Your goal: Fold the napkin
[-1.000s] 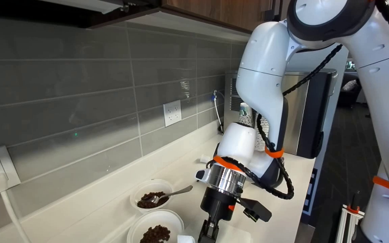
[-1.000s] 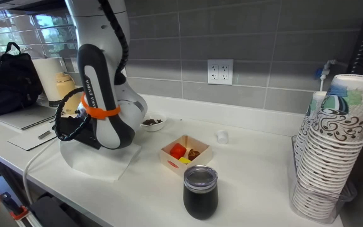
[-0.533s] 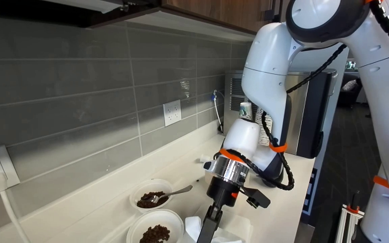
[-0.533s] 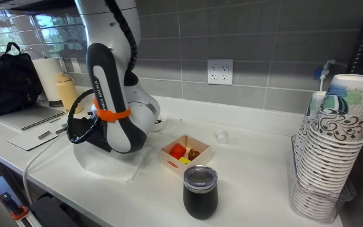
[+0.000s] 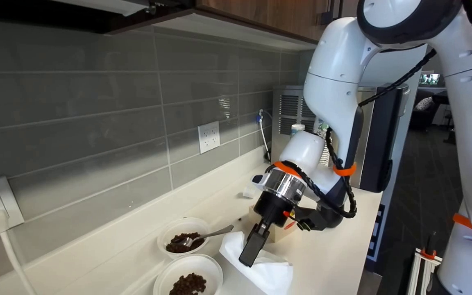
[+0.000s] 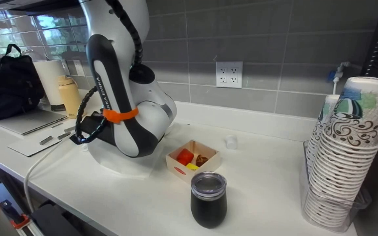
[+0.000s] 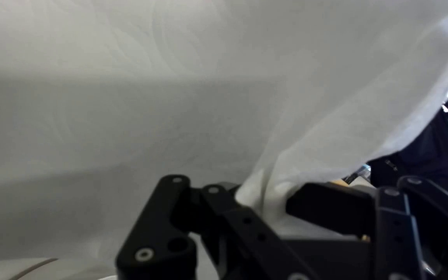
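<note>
Franka arm (image 5: 334,88) and white napkin (image 5: 275,272) both sit higher than earlier, the napkin drooping at the lower centre of an exterior view. Jaws of the gripper (image 7: 265,198) pinch a bunched bit of napkin. Grasping looks done; folding seems left. The napkin's lower part is cut off there; contact with the counter (image 5: 326,258) is unclear.
</note>
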`<state>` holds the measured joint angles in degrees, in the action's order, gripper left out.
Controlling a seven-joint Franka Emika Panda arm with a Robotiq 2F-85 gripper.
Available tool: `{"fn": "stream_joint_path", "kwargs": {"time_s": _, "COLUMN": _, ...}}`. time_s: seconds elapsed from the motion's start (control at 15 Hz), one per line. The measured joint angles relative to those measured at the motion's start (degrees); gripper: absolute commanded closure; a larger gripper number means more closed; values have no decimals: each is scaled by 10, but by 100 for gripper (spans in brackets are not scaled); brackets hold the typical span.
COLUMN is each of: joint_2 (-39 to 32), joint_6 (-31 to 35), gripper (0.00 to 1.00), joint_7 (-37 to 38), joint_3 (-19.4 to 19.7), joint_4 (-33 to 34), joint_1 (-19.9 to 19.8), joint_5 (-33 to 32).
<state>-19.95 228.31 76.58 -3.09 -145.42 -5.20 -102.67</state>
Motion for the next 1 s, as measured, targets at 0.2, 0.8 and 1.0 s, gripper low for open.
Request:
{"fn": "stream_joint_path", "kwargs": {"time_s": 0.2, "joint_2": 0, "joint_6": 4, "gripper": 100, "joint_7": -25, "joint_3": 15, "joint_4": -18, "joint_1": 0, "joint_5": 16}}
{"fn": "stream_joint_path", "kwargs": {"time_s": 0.8, "joint_2": 13, "joint_6": 4, "gripper": 100, "joint_7": -58, "joint_3": 78, "joint_4": -77, "joint_1": -13, "joint_5": 19}}
{"fn": "stream_joint_path", "kwargs": {"time_s": 1.0, "joint_2": 26, "joint_6": 3, "gripper": 100, "joint_7": -58, "joint_3": 97, "joint_4": -91, "joint_1": -20, "joint_5": 19}}
